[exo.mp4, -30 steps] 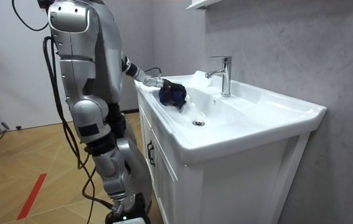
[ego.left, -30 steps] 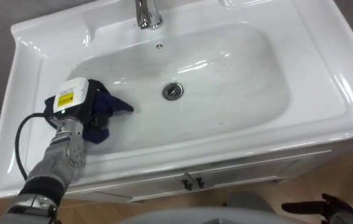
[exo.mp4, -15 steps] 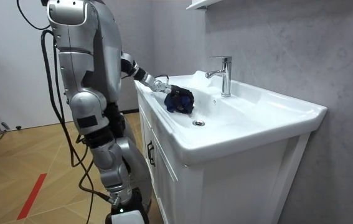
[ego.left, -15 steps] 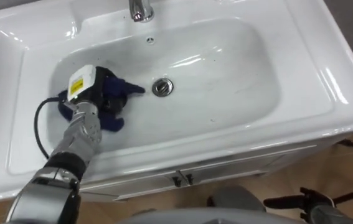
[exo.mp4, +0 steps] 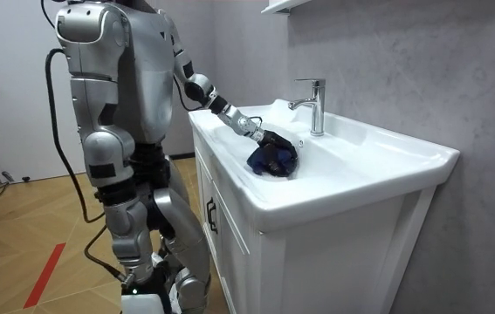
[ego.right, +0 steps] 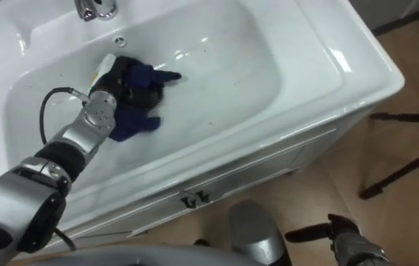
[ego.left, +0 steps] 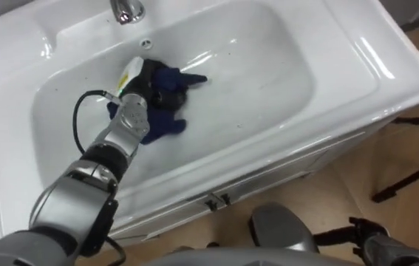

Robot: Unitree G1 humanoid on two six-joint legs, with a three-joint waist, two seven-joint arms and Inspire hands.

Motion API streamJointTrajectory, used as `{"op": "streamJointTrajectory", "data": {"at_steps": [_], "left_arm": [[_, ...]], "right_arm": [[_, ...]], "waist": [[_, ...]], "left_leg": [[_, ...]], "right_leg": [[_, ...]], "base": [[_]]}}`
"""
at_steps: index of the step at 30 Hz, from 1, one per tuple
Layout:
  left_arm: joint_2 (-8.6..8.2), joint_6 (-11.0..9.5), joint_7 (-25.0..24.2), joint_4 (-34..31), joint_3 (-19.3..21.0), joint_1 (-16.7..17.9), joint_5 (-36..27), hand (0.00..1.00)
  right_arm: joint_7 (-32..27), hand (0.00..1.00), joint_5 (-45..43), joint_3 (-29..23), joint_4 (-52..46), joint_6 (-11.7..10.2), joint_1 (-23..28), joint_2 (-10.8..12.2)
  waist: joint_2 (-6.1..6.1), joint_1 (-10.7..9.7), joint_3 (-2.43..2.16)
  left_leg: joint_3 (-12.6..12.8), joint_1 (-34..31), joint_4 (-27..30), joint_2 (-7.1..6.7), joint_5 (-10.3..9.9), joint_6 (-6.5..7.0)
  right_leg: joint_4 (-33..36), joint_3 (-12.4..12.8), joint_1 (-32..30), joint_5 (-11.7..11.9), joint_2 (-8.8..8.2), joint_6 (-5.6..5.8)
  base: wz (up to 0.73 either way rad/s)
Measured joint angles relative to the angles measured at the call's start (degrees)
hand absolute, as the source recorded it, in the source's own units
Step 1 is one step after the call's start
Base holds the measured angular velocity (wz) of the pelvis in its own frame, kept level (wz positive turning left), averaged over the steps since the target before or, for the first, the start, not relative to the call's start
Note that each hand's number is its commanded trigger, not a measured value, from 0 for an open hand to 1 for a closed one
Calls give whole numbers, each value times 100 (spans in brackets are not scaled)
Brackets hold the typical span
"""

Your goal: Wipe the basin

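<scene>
A white basin (ego.left: 375, 70) is set in a vanity top. A bunched dark blue cloth (ego.left: 166, 123) lies on the middle of the bowl's floor and covers the drain. My left hand (ego.left: 147, 89) reaches in from the lower left and rests on the cloth, its dark fingers curled into the folds. The room view has the same hand (exo.mp4: 267, 138) on the cloth (exo.mp4: 275, 159), just in front of the tap. My right hand (ego.left: 375, 247) hangs low at the lower right, beside the cabinet; its fingers are unclear.
A chrome tap (ego.left: 125, 9) stands at the back rim, with an overflow hole (ego.left: 145, 43) below it. Cabinet doors with small handles (ego.left: 214, 201) sit under the basin. Dark stand legs (ego.left: 416, 170) cross the wooden floor at the right.
My left hand has dragged the cloth from the bowl's left side to its middle, over the drain. In the room view my arm stretches further over the basin. The eye view has shifted.
</scene>
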Motion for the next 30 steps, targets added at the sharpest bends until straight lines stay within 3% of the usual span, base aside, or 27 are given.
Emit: {"op": "streamJointTrajectory", "data": {"at_steps": [4,8,13,18,24,30], "left_arm": [[-219,-19,-174,-107,-593,-224,-831,100],[-392,-94,-439,-499,-803,-334,-1164,100],[-314,-218,-795,-687,-875,-336,-1436,100],[-314,-189,-1005,-852,-940,-336,-1655,100],[-398,-188,-1444,-1557,-1304,-336,-1970,100],[-346,-189,-1692,-1770,-1402,-335,-1963,100]], "right_arm": [[-11,0,176,110,136,5,-16,-133],[-1,0,135,108,126,-1,-30,-194],[23,0,138,165,125,-2,-3,-220],[6,0,362,341,115,-16,-124,-208],[2,0,595,449,119,-83,-140,-207],[3,0,599,437,131,-128,-172,-207]], "waist": [[45,-82,18],[61,-251,21],[60,-311,22],[47,-289,30],[34,-290,38],[16,-296,49]], "left_leg": [[85,14,-126,3,-60,132],[236,17,-199,-8,-84,169],[297,20,-227,2,-78,163],[283,-2,-196,4,-77,164],[149,-42,-202,21,-75,163],[73,-15,-224,23,-73,159]], "right_leg": [[-15,-24,-10,13,-1,78],[-23,25,-66,47,-26,91],[-88,65,-73,53,8,90],[-136,15,-73,44,-8,96],[-280,-128,38,44,-21,94],[-366,-202,121,45,-20,91]], "base": [[1],[-18],[-5],[6],[11],[5]]}}
